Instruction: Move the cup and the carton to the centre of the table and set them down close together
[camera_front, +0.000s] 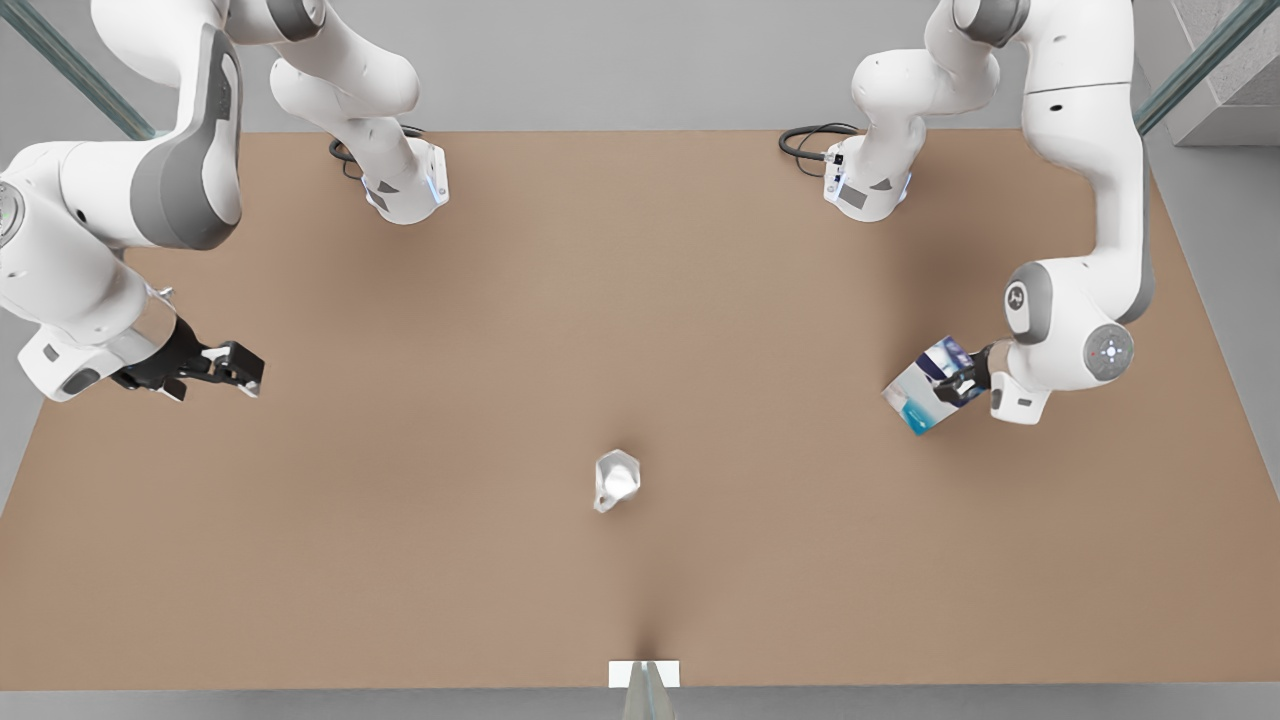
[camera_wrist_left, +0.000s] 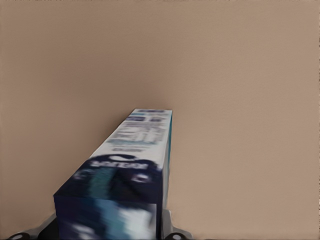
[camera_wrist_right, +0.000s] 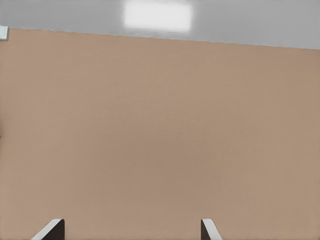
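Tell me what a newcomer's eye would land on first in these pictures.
First the carton, the one patch of colour, clamped tilted in the left gripper at the front view's right. Next the pale cup, alone on the brown table near its middle. At the front view's left, the right gripper hangs open, holding nothing.

White tag (camera_front: 644, 673) at table edge

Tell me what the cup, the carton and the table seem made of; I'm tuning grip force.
The cup: pale grey-white, faceted, with glossy highlights; looks like glazed ceramic or hard plastic, can't tell which. The carton, held in the left gripper: flat printed panels and sharp edges suggest coated cardboard. The table: even matte brown, without shine; maybe fibreboard or laminate.
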